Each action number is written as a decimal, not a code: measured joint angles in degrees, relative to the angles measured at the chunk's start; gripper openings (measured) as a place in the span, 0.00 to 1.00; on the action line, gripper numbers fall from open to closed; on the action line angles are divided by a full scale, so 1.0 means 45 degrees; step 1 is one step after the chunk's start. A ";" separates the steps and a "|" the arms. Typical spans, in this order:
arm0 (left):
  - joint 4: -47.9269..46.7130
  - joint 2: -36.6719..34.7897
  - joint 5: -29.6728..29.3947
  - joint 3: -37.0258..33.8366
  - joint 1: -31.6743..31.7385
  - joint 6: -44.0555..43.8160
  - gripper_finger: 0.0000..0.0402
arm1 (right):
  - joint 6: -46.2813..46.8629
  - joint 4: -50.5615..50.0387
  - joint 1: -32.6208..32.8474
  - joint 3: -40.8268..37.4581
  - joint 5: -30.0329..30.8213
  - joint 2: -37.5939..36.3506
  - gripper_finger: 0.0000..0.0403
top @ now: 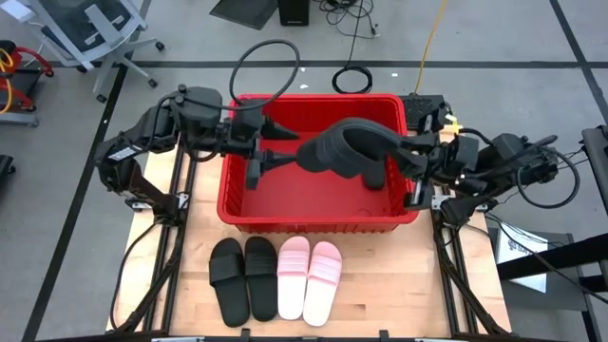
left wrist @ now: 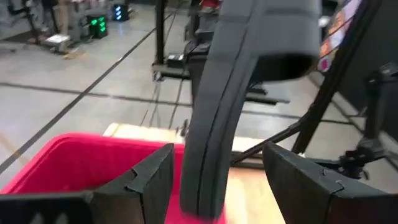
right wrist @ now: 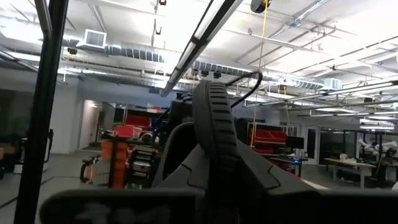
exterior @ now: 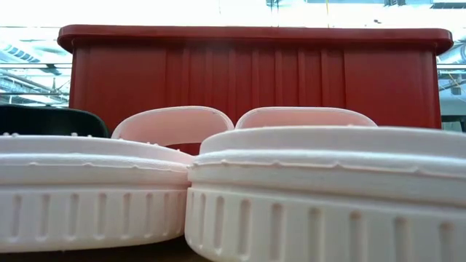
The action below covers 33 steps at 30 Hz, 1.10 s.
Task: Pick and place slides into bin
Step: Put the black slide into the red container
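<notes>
A black slide, with a groove along the edge of its thick sole, hangs above the red bin (top: 242,204). My right gripper (top: 407,157) is shut on its right end. My left gripper (top: 283,158) stands open at its left end, one finger (left wrist: 152,180) on either side of it; I cannot tell whether it touches. On the table in front of the bin lie two black slides (top: 243,277) and two pink slides (top: 310,278), soles down. My right gripper pinches the black slide's edge (right wrist: 214,140) between its two fingers, at the end toward the table's right. The fingers (right wrist: 261,171) come roughly level from the right. The slide stands on edge, lifted clear above the bin.
The pink slides (exterior: 291,182) fill the low view, with a black one (exterior: 44,120) at the left and the bin's wall (exterior: 255,80) behind them. A looped black cable (top: 266,66) hangs over the bin's far left. Bare wood shows left and right of the row.
</notes>
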 joint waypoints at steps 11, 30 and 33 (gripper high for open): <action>0.0046 0.0774 0.0273 0.0006 -0.0587 0.0066 0.60 | 0.1196 0.0788 -0.0903 0.0010 -0.1651 0.0591 0.08; 0.0142 0.1012 -0.0009 0.0001 -0.0698 0.0384 0.36 | 0.1687 0.0578 -0.1097 0.0010 -0.1668 0.0740 0.08; 0.0204 0.1012 -0.0009 0.0001 -0.0698 0.0372 0.24 | 0.1692 0.0597 -0.1097 0.0010 -0.1672 0.0740 0.08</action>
